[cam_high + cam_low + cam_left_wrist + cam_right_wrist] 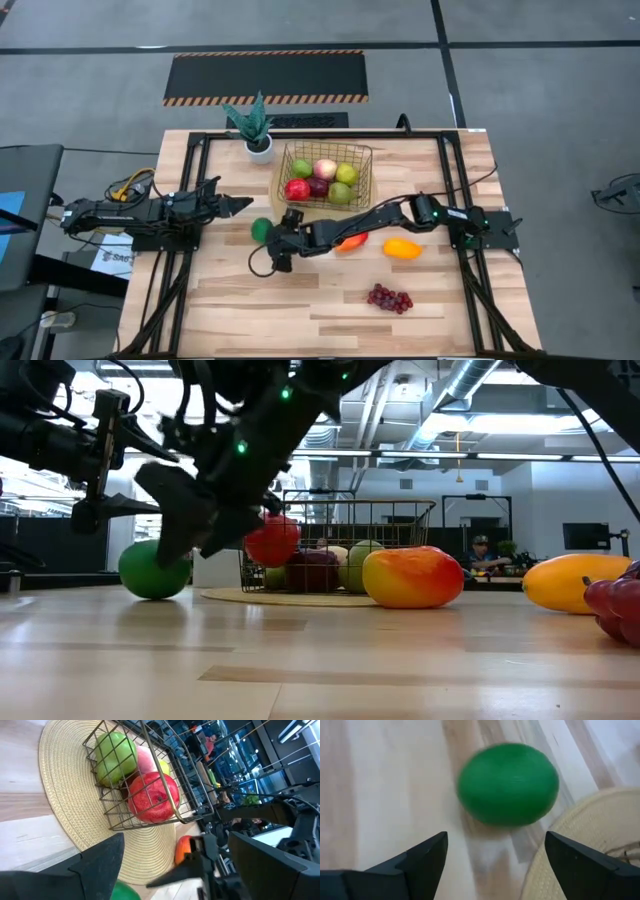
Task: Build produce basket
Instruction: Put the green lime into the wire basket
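Right hand [492, 857] spread wide, empty, green lime [507, 784] just ahead on counter [300, 310]. Basket [362, 186] beyond, six fruits inside. Step: reaching for lime; next, straddle and clamp. Left hand [243, 205] parked, fingers parted.

We log 4 views: high looks straight down over the whole table [330, 310]; low sits at tabletop level, facing the room. Both wrist views ride close, sharing the green lime [507, 784] and woven mat [75, 820].

Large printed letters on a white sheet at left; no other readable text, labels or signs.
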